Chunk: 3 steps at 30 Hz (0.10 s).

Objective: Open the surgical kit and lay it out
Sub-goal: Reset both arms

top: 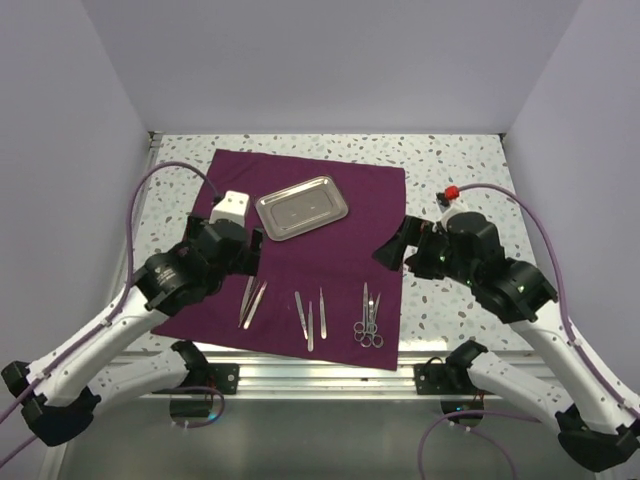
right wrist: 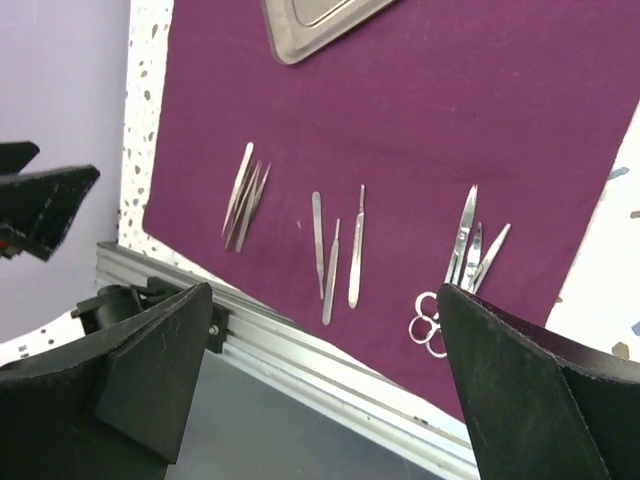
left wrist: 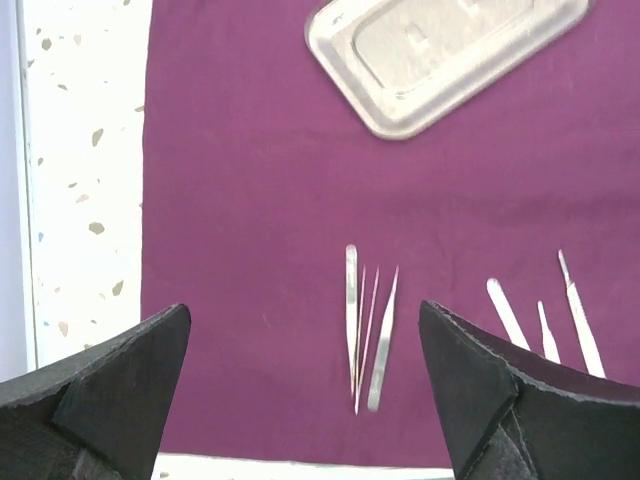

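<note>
The left gripper (left wrist: pixel 305 312) is hanging with its jaws spread wide and holding nothing, just left of the steel tray (top: pixel 302 208) and a little nearer the arms. The tray is sitting empty on the far half of the cloth wrap (top: pixel 340 262), which is lying opened flat. Nearer than the tray, a row is running left to right: tweezers (top: pixel 252 302) below the tray's left end, three more slim instruments (top: pixel 308 318) below its middle (tweezers or scalpel handles, I cannot tell), then the ring-handled scissors (top: pixel 368 320) past its right end. The right gripper (right wrist: pixel 325 292) is hovering right of the tray, equally wide and also empty.

I am judging the steel pieces light, stiff and slippery, and lying so flat that fingers will be scraping the cloth. Each is probably best pinched across its middle, the scissors at the pivot. The cloth is looking soft and likely to ruck, so its corners are the place to grip.

Beyond the tray the speckled table (top: pixel 450 160) is showing, an aluminium rail (top: pixel 320 372) is running along the near edge, and plain lilac walls (top: pixel 330 60) are closing in on three sides.
</note>
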Motion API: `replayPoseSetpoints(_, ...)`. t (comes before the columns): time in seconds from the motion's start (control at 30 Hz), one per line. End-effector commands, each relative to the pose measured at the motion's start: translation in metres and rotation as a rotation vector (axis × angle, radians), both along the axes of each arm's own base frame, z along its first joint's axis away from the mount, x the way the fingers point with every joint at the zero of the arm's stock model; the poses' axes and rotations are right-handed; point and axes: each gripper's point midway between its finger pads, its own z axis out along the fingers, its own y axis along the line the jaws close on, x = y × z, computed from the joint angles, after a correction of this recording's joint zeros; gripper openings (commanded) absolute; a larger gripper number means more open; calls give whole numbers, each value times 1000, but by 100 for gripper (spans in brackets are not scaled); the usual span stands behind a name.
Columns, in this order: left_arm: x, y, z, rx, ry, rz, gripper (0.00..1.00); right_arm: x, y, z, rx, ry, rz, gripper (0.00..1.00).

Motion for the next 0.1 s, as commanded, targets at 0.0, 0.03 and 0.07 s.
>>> replayPoseSetpoints(0.0, 28, -6, 14, -38, -61, -71, 100, 9, 10, 11, 64, -43, 4, 98)
replayPoseSetpoints(0.03, 38, 1, 11, -23, -56, -49, 100, 11, 9, 14, 63, -53, -6, 98)
replayPoseSetpoints(0.07, 42, 2, 10, -26, -50, -46, 100, 12, 8, 15, 64, -61, -16, 98)
